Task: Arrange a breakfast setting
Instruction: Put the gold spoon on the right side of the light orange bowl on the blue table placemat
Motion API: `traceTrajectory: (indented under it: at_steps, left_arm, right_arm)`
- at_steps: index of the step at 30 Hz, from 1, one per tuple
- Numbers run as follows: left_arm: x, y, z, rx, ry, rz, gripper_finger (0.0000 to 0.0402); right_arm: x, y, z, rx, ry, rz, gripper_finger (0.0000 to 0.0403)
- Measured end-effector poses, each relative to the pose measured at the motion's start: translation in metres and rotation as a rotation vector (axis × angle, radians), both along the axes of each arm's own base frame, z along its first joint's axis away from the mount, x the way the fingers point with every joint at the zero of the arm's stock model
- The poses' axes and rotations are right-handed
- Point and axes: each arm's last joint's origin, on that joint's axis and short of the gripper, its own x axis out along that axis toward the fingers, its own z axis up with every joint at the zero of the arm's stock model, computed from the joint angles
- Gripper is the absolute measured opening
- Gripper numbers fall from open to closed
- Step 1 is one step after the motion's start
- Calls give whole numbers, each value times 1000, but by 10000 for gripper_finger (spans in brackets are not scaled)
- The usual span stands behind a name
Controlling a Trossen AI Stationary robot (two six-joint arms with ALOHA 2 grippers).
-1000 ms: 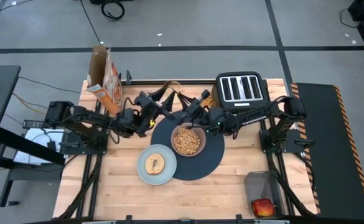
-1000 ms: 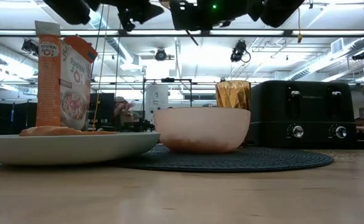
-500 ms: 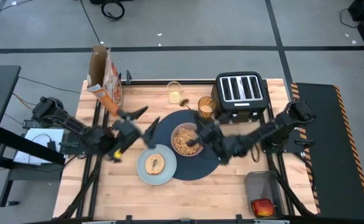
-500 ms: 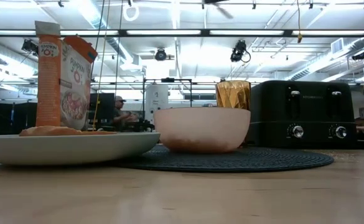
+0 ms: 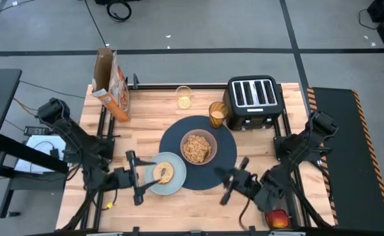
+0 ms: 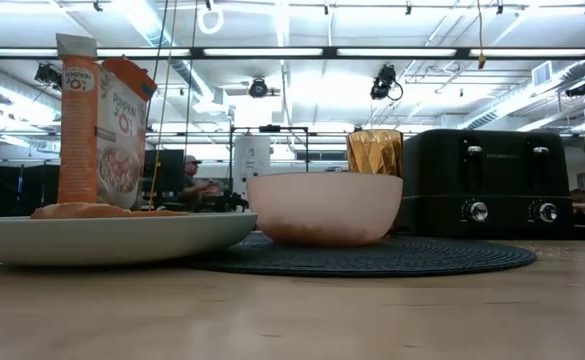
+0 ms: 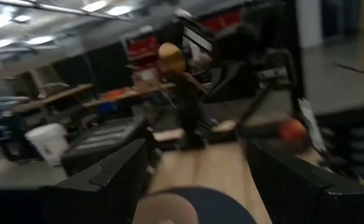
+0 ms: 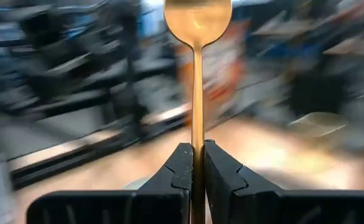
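The dark-blue mat (image 5: 226, 160) lies at mid-table with the pink bowl (image 5: 198, 147) of cereal on it. The pale-blue plate (image 5: 173, 187) with the bagel (image 5: 163, 172) overlaps the mat's near left rim. The amber tumbler (image 5: 216, 113) and the clear glass (image 5: 184, 97) stand at the far side. The red apple (image 5: 277, 217) lies in a clear box at the near right. My left gripper (image 5: 146, 178) is open and empty beside the plate's left rim. My right gripper (image 5: 220, 179), at the mat's near right rim, is shut on the gold spoon (image 8: 197, 22). My right gripper pinches the spoon's thin handle (image 8: 196, 138) between its two fingers. The handle runs along the fingers, and the spoon's bowl (image 8: 197, 22) sticks out well past their tips. The fingers point toward the table's left side. The spoon is clear of the table.
The black toaster (image 5: 254, 94) stands at the far right. The cereal box (image 5: 109, 85) stands at the far left. In the low view the plate (image 6: 102, 238) and bowl (image 6: 324, 208) stand near, and neither gripper shows there. A person sits in the room beyond.
Both grippers have swung fast from above the far side of the bowl toward the table's near edge. The left has gone to the plate's left, the right to the mat's near right. The bowl, plate and glasses have stayed put.
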Motion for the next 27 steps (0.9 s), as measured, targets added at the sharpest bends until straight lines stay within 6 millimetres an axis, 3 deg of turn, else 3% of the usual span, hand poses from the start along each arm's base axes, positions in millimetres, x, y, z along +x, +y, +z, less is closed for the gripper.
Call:
traceTrajectory:
  at_steps: [4, 9, 13, 16, 22, 27]
  left_arm:
    - [-2, -4, -10, -21, 46, -40, 281]
    - [-3, -6, -15, -61, 70, -48, 281]
    - [-2, -5, -18, -65, 85, -44, 281]
    - [-2, -5, -18, -65, 85, -43, 281]
    - [-2, -5, -17, -74, 78, -43, 281]
    - [0, -3, -17, -113, 70, -33, 281]
  right_arm:
    - [8, -10, -27, 288, 63, 185, 26]
    - [2, -20, -48, 656, 330, 214, 26]
    - [-14, -28, -51, 867, 649, 88, 26]
    - [-27, -35, -51, 939, 792, -77, 26]
    - [-44, -60, -61, 923, 748, -450, 26]
    - [-41, -72, -78, 969, 578, -540, 26]
